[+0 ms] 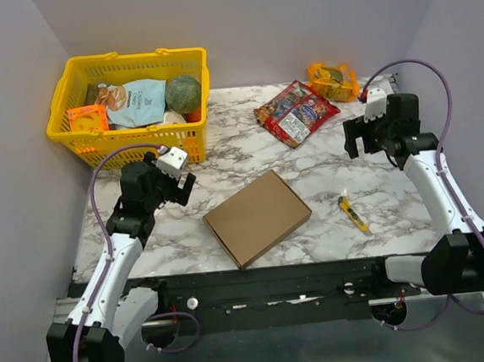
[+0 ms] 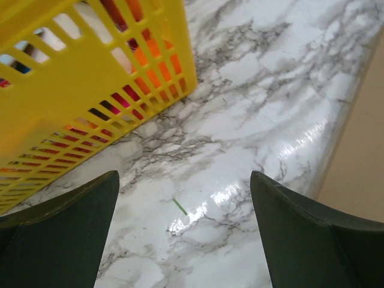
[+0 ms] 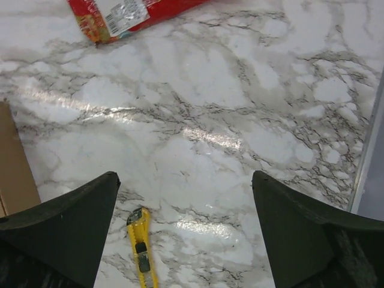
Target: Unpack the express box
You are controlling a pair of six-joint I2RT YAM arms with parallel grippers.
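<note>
The express box is a flat brown cardboard mailer lying closed at the middle front of the marble table. Its edge shows at the right of the left wrist view and at the left of the right wrist view. My left gripper is open and empty above bare marble, left of the box and beside the yellow basket. My right gripper is open and empty, held over the table right of the box. A yellow utility knife lies right of the box; it shows near my right gripper's left finger.
A yellow plastic basket with groceries stands at the back left; its wall fills the upper left of the left wrist view. Red snack packets and an orange bag lie at the back right. Walls close in on both sides.
</note>
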